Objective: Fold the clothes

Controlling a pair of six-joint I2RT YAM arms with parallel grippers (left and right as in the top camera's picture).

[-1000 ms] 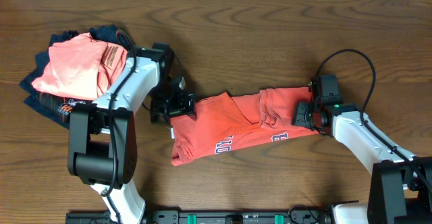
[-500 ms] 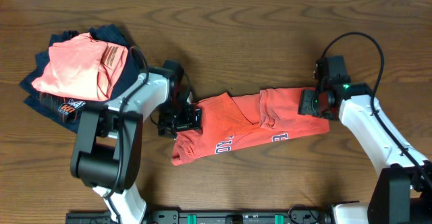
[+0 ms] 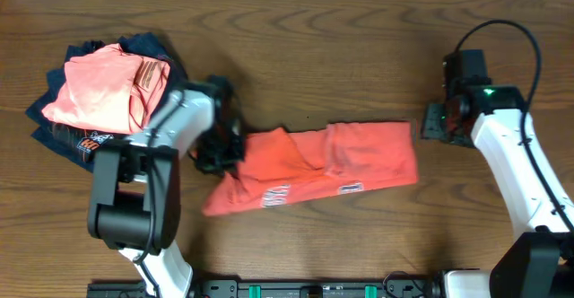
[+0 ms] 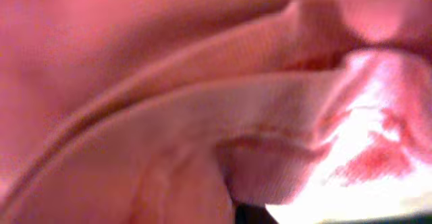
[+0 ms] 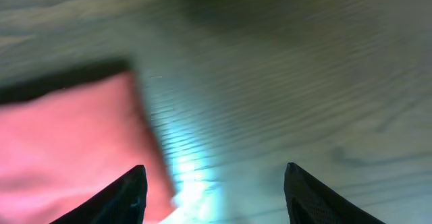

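The clothes (image 3: 332, 159), a coral-red T-shirt with white lettering, lie bunched in a long strip across the middle of the table. My left gripper (image 3: 222, 150) sits at the shirt's left end and is shut on the cloth there. Red fabric (image 4: 135, 82) fills the left wrist view and hides the fingers. My right gripper (image 3: 434, 123) hovers just beyond the shirt's right end, open and holding nothing. In the right wrist view the gripper (image 5: 214, 190) has bare wood between its fingertips, and the shirt's edge (image 5: 67, 136) lies by the left one.
A folded salmon-pink shirt (image 3: 103, 87) rests on a navy garment (image 3: 54, 132) at the back left of the wooden table (image 3: 359, 47). A black rail (image 3: 323, 289) runs along the front edge.
My left gripper has shut on the shirt's left end, and the whole shirt has slid left. The right gripper has drawn back off the shirt's right end, up and to the right.
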